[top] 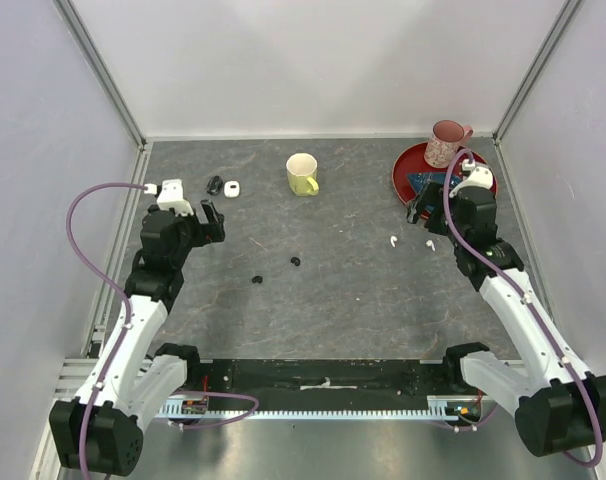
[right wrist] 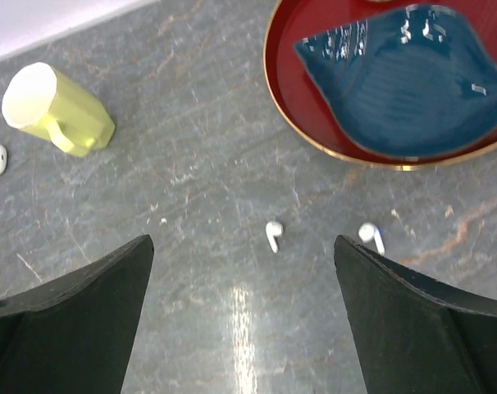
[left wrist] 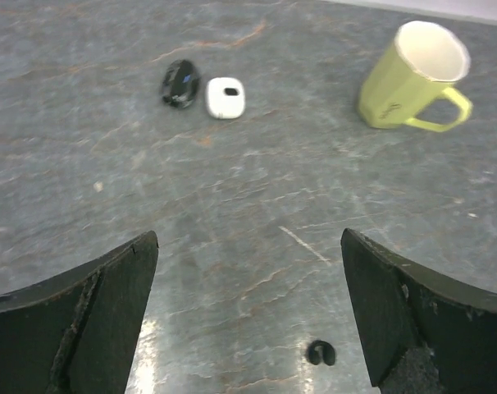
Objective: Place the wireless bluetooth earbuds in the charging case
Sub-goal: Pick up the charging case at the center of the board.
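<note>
"Top external first. Where are the buds?"
"All loose on the table (top: 343, 300). One white earbud (top: 393, 241) and a second white earbud (top: 429, 244) lie near each other, on the near side of the red tray (top: 396, 172). One black earbud (top: 296, 261) and a second black earbud (top: 256, 279) sit mid-table, close together, not touching."
"Cases?"
"Black case (top: 214, 185) and white case (top: 232, 188) sit side by side at the far left, black on the left. Can't tell if they touch. The yellow mug (top: 302, 174) stands to their right. No bud is in either case."
"Left gripper?"
"Left gripper (top: 211, 215) is just short of the cases. Left wrist view shows its jaws spread wide with nothing between them. A black earbud (left wrist: 321, 353) lies on the table low in that view, and the black case (left wrist: 180, 83) and white case (left wrist: 225, 98) are ahead."
"Right?"
"Right gripper (top: 423, 205) is at the tray's near edge. Right wrist view shows jaws wide apart and holding nothing. Both white buds (right wrist: 273, 235) lie just beyond the fingertips. A blue dish (right wrist: 404, 82) sits in the tray, and a pink mug (top: 446, 143) stands at its far side."
</note>
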### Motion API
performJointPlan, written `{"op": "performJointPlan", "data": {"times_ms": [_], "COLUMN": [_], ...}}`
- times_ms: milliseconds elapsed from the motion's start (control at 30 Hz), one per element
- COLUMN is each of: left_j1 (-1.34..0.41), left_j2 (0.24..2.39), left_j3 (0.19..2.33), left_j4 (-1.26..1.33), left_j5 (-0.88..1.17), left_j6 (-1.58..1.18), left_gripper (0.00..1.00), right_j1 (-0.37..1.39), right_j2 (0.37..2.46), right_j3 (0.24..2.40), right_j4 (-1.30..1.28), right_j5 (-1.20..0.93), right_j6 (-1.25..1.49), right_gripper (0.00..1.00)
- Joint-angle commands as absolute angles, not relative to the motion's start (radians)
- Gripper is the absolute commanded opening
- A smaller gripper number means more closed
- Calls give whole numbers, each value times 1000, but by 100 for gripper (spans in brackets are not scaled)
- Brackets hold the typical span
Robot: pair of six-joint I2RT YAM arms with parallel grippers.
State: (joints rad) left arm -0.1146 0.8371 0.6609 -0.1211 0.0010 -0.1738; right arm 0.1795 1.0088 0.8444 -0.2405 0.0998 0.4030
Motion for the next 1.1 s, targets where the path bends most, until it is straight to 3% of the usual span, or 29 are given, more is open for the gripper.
{"op": "performJointPlan", "data": {"times_ms": [0, 267, 467, 600, 833, 1067], "left_j1": [-114, -114, -114, -114, -114, -112], "left_j2": [836, 799, 784, 779, 775, 819], "left_j3": [602, 630, 675, 701, 690, 698], "left_j4": [-58, -98, -262, -314, -344, -347], "left_j5": [-248, -229, -231, -161, -106, -34], "left_j6": [-198, -204, -329, -341, -344, -298], "left_gripper": [99, 99, 100, 100, 100, 100], "right_j1": [178, 178, 179, 179, 178, 178], "right_j2": [950, 994, 921, 858, 894, 833], "right_j3": [871, 923, 890, 790, 827, 821], "right_j4": [-364, -350, -359, -204, -270, -390], "right_j5": [72, 236, 80, -176, -308, -296], "right_j6": [472, 509, 572, 532, 568, 459], "right_gripper": [98, 98, 98, 98, 98, 98]}}
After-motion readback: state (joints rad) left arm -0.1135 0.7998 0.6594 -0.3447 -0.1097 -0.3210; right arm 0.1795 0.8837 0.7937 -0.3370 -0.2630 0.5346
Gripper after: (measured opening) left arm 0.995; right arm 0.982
